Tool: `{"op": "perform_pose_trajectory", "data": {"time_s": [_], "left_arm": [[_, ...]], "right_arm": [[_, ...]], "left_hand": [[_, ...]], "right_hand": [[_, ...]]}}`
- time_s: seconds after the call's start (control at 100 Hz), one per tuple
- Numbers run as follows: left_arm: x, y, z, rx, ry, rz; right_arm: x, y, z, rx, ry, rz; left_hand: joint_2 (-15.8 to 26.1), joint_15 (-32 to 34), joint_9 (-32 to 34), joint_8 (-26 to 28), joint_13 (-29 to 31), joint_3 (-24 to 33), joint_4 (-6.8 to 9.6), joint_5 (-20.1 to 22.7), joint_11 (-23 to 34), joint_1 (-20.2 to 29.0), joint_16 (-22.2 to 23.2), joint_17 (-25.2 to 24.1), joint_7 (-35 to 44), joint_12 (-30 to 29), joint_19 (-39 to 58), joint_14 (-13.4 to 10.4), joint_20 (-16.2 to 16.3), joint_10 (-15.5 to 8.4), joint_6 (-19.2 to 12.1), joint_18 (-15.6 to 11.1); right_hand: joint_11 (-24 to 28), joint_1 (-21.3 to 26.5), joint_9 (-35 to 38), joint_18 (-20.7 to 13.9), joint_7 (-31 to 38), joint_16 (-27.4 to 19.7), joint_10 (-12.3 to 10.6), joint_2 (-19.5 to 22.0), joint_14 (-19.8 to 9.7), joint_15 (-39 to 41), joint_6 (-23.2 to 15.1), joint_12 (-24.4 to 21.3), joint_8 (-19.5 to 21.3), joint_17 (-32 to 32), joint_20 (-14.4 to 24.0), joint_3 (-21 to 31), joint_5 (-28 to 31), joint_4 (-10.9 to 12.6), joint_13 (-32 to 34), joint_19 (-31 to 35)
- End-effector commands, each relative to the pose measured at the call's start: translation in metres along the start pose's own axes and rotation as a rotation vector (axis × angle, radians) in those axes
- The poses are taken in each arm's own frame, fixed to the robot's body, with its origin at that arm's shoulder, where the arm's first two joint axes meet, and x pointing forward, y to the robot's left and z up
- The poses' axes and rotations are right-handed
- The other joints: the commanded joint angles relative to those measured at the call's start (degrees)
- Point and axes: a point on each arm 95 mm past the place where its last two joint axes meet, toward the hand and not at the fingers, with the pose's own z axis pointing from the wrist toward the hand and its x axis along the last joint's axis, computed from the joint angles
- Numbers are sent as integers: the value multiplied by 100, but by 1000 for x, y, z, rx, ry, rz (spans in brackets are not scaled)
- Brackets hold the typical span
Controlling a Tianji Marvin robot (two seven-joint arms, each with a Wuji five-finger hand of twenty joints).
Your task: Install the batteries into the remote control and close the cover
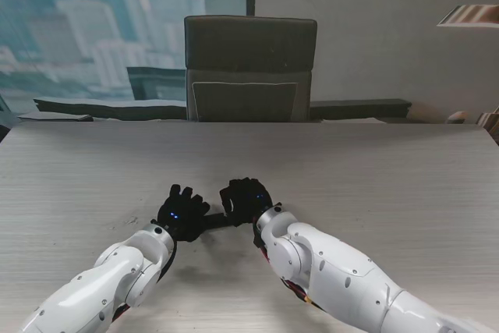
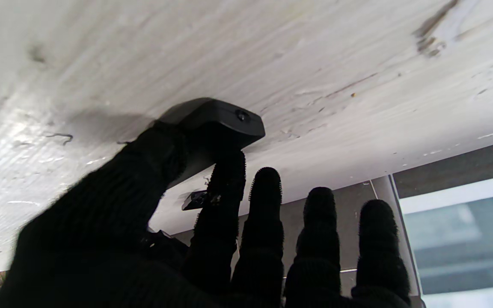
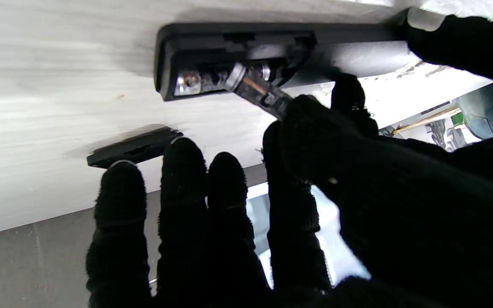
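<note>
The black remote control (image 3: 238,42) lies on the table between my two gloved hands, its battery bay open with a metal contact showing. My right hand (image 1: 246,199) pinches a dark battery (image 3: 260,92) between thumb and forefinger, tilted with one end in the bay. My left hand (image 1: 181,212) grips the other end of the remote (image 2: 216,117) with thumb and forefinger, its other fingers spread. The loose black cover (image 3: 133,147) lies flat on the table just past my right fingertips. In the stand view the remote (image 1: 217,221) shows only as a dark strip between the hands.
The pale wood-grain table (image 1: 374,177) stretches wide on all sides. A dark office chair (image 1: 249,68) stands behind the far edge. Both white forearms rise from the near corners.
</note>
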Motion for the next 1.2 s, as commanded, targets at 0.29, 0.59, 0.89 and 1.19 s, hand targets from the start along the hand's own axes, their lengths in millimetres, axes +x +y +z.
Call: {"op": "perform_pose_trajectory", "data": {"time_s": [0.29, 0.59, 0.89, 1.19], "left_arm": [[4, 20, -5, -73, 8, 0], [4, 20, -4, -73, 7, 0], [4, 20, -5, -71, 5, -1], [4, 20, -4, -74, 7, 0]], "right_arm": [[1, -11, 2, 9, -10, 32], [-4, -15, -1, 19, -42, 22], [-8, -16, -5, 26, -59, 5], [-10, -19, -8, 36, -60, -9]], "left_hand": [[109, 61, -24, 337, -30, 86, 216, 547, 78, 550, -37, -30, 934, 55, 75, 14, -96, -22, -1163, 13], [111, 62, -22, 340, -27, 83, 216, 549, 78, 549, -36, -32, 936, 55, 77, 17, -95, -19, -1192, 16], [107, 60, -22, 338, -36, 84, 216, 550, 77, 547, -38, -26, 936, 55, 80, 22, -94, -13, -1178, 12], [113, 60, -21, 338, -32, 82, 215, 548, 78, 551, -39, -32, 936, 55, 76, 14, -95, -10, -1166, 15]], "right_hand": [[188, 157, -22, 26, 157, 97, 22, 148, 7, 102, -1, -87, 117, -22, 62, -18, 98, -6, 23, -12], [199, 162, -31, 15, 179, 102, 28, 162, 16, 108, -4, -101, 106, -48, 57, -31, 87, 8, 14, -27], [203, 149, -26, 24, 188, 102, 35, 162, 22, 104, 1, -107, 105, -49, 59, -30, 77, 10, 15, -25], [175, -3, -92, 37, 94, 72, 27, 68, 17, 26, -32, -9, 18, -84, 43, -89, -47, 6, -25, -68]]}}
